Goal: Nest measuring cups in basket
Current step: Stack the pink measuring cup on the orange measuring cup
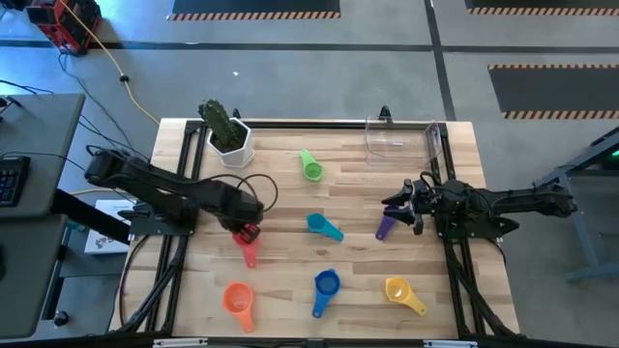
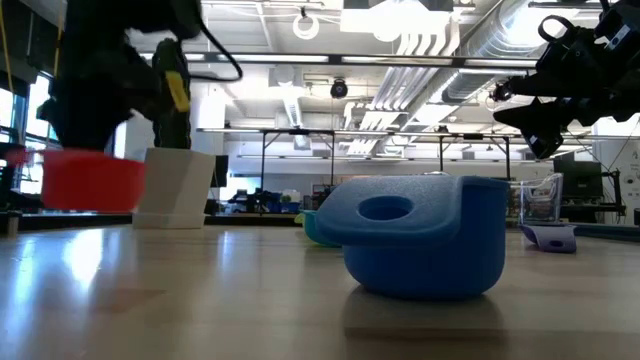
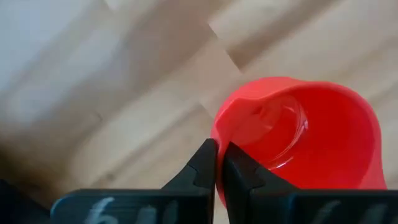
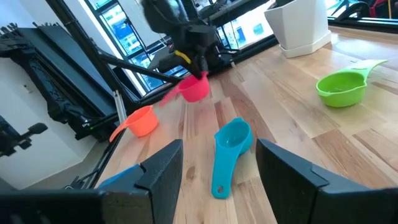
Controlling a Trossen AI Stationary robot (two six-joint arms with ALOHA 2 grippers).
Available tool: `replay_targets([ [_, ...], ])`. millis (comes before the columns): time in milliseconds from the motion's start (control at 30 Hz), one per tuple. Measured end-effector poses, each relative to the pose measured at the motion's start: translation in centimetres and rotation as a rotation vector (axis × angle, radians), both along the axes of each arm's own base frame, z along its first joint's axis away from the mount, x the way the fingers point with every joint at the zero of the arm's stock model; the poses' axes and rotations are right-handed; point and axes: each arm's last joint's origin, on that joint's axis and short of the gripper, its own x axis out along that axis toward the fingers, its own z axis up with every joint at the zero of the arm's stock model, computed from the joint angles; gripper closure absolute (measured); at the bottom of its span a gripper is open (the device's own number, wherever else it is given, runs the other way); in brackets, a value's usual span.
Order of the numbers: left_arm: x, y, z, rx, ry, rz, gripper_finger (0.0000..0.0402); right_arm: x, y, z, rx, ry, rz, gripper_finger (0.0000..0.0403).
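My left gripper point(image 1: 242, 224) is shut on the red measuring cup point(image 3: 305, 137), which hangs above the table's left half point(image 2: 90, 180). The green point(image 1: 310, 166), teal point(image 1: 324, 227), purple point(image 1: 385, 225), orange point(image 1: 238, 302), blue point(image 1: 326, 288) and yellow point(image 1: 403, 293) cups lie scattered on the wooden table. The clear basket point(image 1: 401, 140) stands at the far edge, right of centre. My right gripper point(image 1: 401, 206) waits open at the right side, above the purple cup, with nothing between its fingers point(image 4: 217, 162). My left gripper pinches the red cup's wall at the rim point(image 3: 219, 134), one finger inside the bowl and one outside. The fingers come from above, pointing down. The cup hangs clear of the table point(image 4: 194, 89), open side up, its handle point(image 1: 250, 256) pointing toward the near edge.
A white pot with a green plant point(image 1: 230, 135) stands at the far left corner, close behind the left arm. Black rails run along the table's left and right sides. Bare wood lies between the cups in the table's middle.
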Motion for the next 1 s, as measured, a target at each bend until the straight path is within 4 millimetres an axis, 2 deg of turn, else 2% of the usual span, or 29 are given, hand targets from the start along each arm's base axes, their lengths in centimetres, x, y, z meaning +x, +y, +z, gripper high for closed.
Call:
replay_targets([
  [267, -2.3, -3.5, 2.7, -0.133, -0.086, 0.095, 0.0400, 0.0, 0.0, 0.0, 0.000, 0.003, 0.000, 0.0208],
  [433, -3.0, -6.4, 4.9, -0.179, -0.146, 0.152, 0.0400, 0.0, 0.0, -0.1, 0.000, 0.011, 0.000, 0.0208],
  [567, -3.4, -8.7, 5.7, -0.194, -0.151, 0.190, 0.0400, 0.0, 0.0, -0.2, 0.000, 0.017, 0.000, 0.0208],
  [767, -4.0, -12.0, 5.0, -0.185, -0.094, 0.168, 0.0400, 0.0, 0.0, -0.2, 0.000, 0.024, 0.000, 0.0208],
  [1000, -3.3, -14.9, 3.4, -0.181, -0.074, 0.211, 0.0397, 0.0, 0.0, -0.3, -0.001, 0.030, 0.000, 0.0208],
])
